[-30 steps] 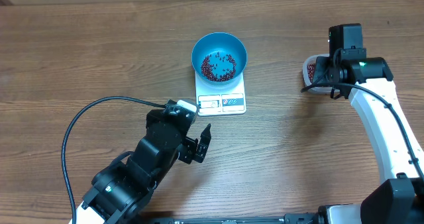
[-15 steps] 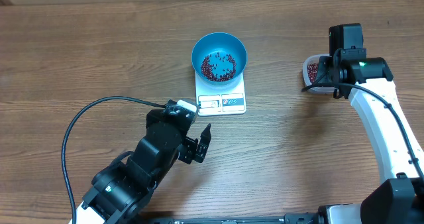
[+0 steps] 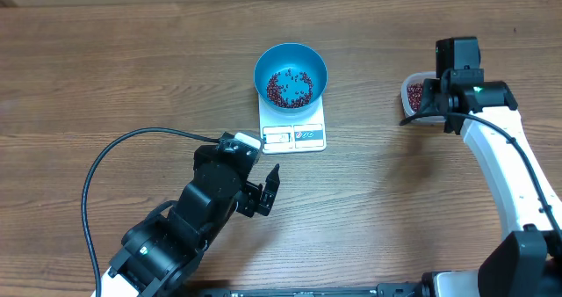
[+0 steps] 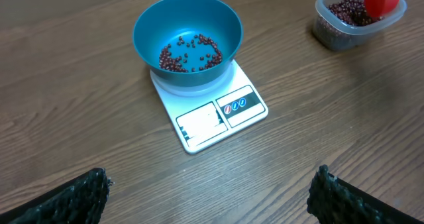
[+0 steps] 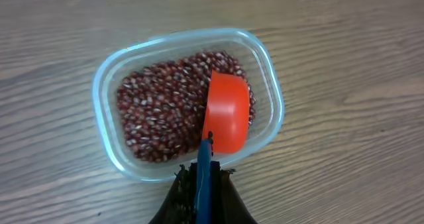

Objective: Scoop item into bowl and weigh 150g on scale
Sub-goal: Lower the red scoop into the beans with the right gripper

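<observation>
A blue bowl [image 3: 291,75] sits on the far part of a white kitchen scale [image 3: 293,132] at mid-table, leaving the display window and blue-marked buttons along the scale's near edge uncovered. A thin scatter of dark red-brown beans [image 3: 289,87] lies in the bottom of the bowl. Well apart to the right, a clear plastic tub [image 5: 106,85] holds a much deeper layer of the same beans. The right gripper [image 5: 202,176] hangs over the tub's near wall, its jaws clamped on the blue handle of an orange-red scoop [image 5: 227,111], whose cup rests on the beans against the tub's right side. The left gripper [image 3: 265,191] hovers above the wooden table [image 3: 105,68], near and slightly left of the scale, jaws spread wide and holding nothing.
</observation>
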Motion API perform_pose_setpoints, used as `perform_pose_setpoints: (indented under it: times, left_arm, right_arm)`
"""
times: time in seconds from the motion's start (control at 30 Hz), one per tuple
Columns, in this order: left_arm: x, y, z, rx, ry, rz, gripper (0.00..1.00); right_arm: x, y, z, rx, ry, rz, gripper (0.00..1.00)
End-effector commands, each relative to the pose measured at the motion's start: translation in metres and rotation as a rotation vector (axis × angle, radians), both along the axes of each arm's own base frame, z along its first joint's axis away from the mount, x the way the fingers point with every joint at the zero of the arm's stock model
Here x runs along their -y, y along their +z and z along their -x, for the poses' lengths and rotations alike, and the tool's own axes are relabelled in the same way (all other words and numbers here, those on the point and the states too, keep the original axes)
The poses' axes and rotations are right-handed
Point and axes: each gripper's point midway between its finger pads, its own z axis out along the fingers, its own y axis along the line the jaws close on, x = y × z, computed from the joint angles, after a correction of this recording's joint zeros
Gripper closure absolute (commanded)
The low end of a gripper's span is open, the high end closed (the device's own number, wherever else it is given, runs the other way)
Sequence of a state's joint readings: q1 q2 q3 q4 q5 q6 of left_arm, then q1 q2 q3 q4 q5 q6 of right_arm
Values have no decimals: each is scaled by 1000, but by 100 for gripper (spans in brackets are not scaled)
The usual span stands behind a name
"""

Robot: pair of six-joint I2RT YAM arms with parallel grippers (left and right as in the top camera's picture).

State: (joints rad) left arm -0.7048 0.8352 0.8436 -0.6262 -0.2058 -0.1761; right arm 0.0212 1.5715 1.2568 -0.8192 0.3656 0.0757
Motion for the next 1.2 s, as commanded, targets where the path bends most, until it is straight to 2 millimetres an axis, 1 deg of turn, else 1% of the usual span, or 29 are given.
perform_pose_setpoints:
  times: [0.0,0.1,0.2,0.33,0.47,0.67,0.77,0.87,0.97,1.07,1.17]
  left_arm:
    - [-2,-1,0,8,-3,-16,0]
    - [-2,-1,0,8,-3,-16,0]
    - [-2,-1,0,8,-3,-16,0]
    - [-2,-1,0,8,-3,-16,0]
    - [-2,-1,0,8,-3,-16,0]
    - [-2,-1,0,8,-3,-16,1]
    - [-2,-1,0,8,-3,-16,0]
    - [-2,-1,0,8,-3,-16,1]
    - [-2,-1,0,8,-3,-16,0]
    - [-2,-1,0,8,-3,-16,0]
    - [-2,-1,0,8,-3,-16,0]
  right_arm:
    - [14,-9,0,-8,-19,-19,96]
    - [21,-11,-3,4,5,-62,96]
    - [29,-13,-2,9,-2,-101,96]
    - [34,-15,-1,10,5,-157,96]
    - [24,-24,-4,-12,84,-206,96]
    - [17,-54,-5,-88,105,-252,96]
    - [10,-65,-5,-109,120,-294,96]
    - [6,-65,-6,-105,131,-320,96]
    - [7,-64,-6,-103,129,-327,96]
    - [1,-63,-7,-91,145,-367,96]
    - [0,-62,-8,-81,149,-395,96]
